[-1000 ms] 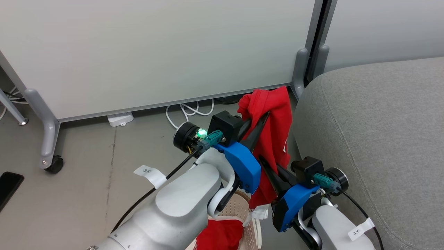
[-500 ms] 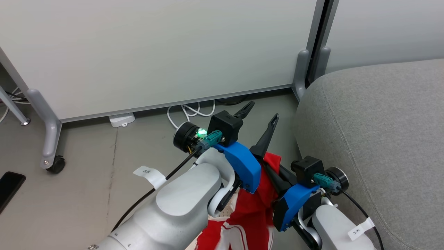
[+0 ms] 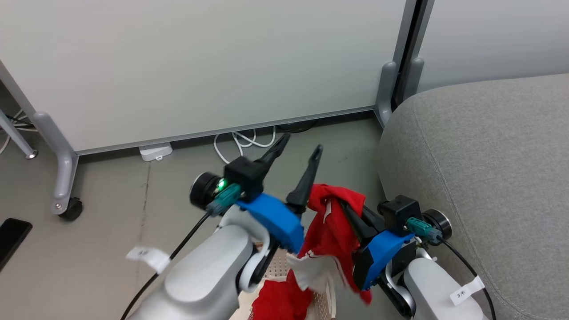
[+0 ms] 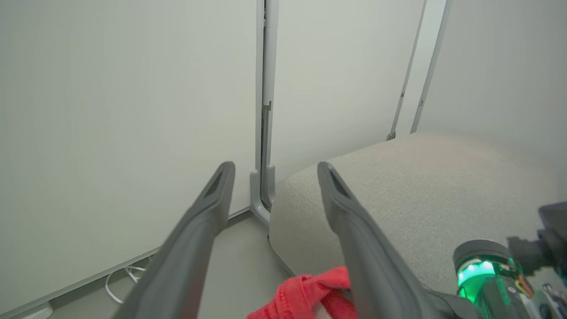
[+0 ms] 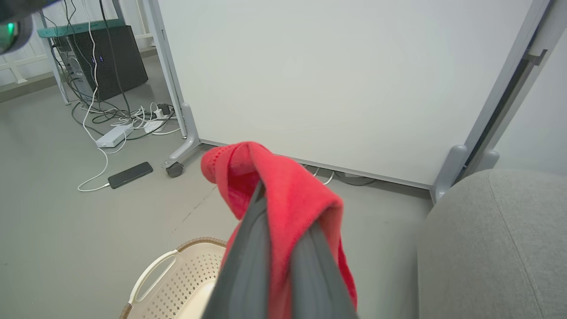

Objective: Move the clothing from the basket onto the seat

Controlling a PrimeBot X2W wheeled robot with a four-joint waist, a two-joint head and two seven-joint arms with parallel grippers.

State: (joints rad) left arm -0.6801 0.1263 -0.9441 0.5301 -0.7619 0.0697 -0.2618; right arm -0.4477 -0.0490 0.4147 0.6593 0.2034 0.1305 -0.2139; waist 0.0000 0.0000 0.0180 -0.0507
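The grey seat (image 3: 480,178) stood at my right, the basket (image 5: 168,288) sat on the floor below my arms with one red garment (image 3: 278,304) in it, the other garment (image 3: 331,222) hung over it, pinched in my right gripper (image 3: 351,213), and my left gripper (image 3: 301,144) stood beside it, fingers apart.

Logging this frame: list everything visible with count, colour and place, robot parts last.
garment: one, red with white trim, hanging from the right gripper above the basket
red fabric: one heap, red, in the basket
basket: one, cream, brown rim, on the floor by the sofa
sofa: one, light grey, right side
partition panels: two, white, behind
phone: one, black, on the floor
cables: several, white, under the partition
left gripper: one, dark, jaws open, empty
right gripper: one, dark, jaws shut on the garment
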